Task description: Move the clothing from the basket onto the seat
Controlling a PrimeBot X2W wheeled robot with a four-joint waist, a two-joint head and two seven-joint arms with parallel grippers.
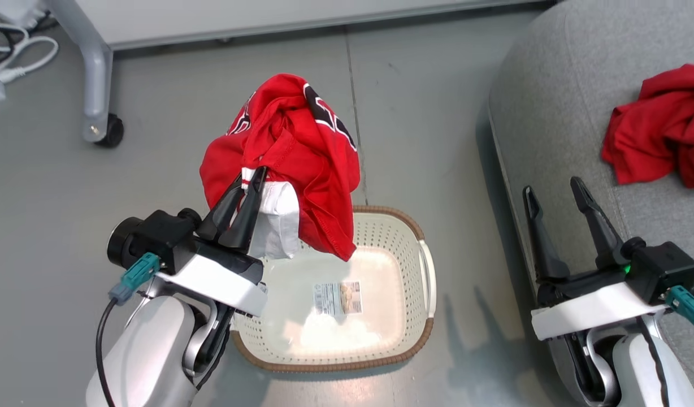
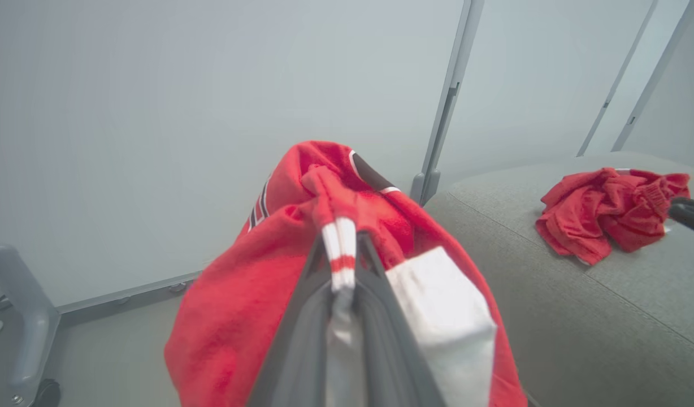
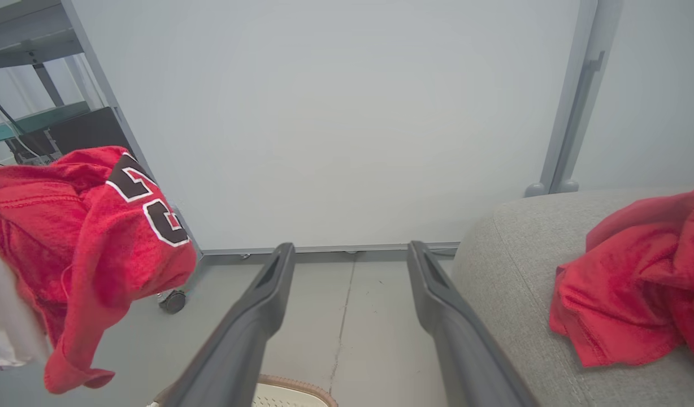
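Head view: jersey [image 1: 290, 141] held up over the basket [image 1: 406, 219].
The jersey's striped trim is pinched between the closed fingers of the left gripper [image 1: 251, 175]. A second red garment [image 1: 658, 133] is laid on the grey seat [image 1: 550, 102], and the right gripper [image 1: 552, 186] is held beside the seat with its fingers spread.

The basket [image 1: 392, 237] sits on the floor [image 1: 437, 113] with a jersey [image 1: 302, 141] hanging above its far left corner from the left fingers [image 1: 250, 209], the seat [image 1: 556, 85] to its right carrying another garment [image 1: 658, 124], and a partition [image 1: 239, 17] behind
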